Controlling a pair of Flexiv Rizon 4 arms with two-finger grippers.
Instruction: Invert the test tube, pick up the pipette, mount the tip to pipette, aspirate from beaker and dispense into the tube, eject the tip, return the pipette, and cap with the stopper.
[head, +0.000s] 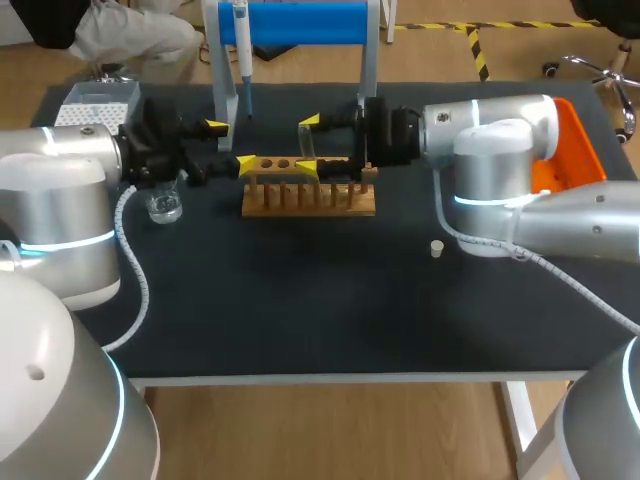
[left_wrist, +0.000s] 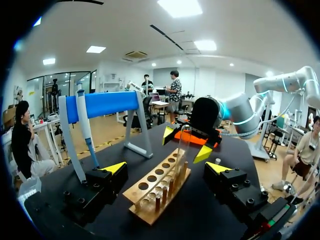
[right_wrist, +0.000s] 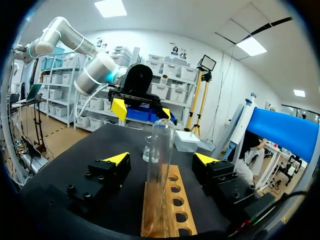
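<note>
- Counter (head: 300, 310): a dark surface carrying all the items below.
- Rack (head: 310, 200): a wooden block with a row of holes, standing at mid-counter.
- Test tube (right_wrist: 159, 165): clear glass, upright in the rack with its rounded end uppermost.
- Right tool (head: 306, 145): open. Its yellow-tipped fingers (right_wrist: 116, 159) stand on either side of the test tube, with a gap showing on each side in the right wrist view.
- Left tool (left_wrist: 166, 167): open and holding nothing. It sits at the rack's left end, facing the right tool, and the rack runs out between its spread fingers.
- Pipette (head: 242, 45): hangs tip-down from the stand (head: 300, 22), a white frame with a blue bar at the counter's far edge, behind the rack.
- Beaker (head: 163, 206): small and clear, on the counter beneath the left arm, near the rack's left end.
- Stopper (head: 437, 248): a small pale plug lying on the counter in front of the right arm, well apart from the rack.
- Tip box (head: 95, 103): at the far left corner.
- Orange tray (head: 572, 150): at the far right, behind the right arm.
</note>
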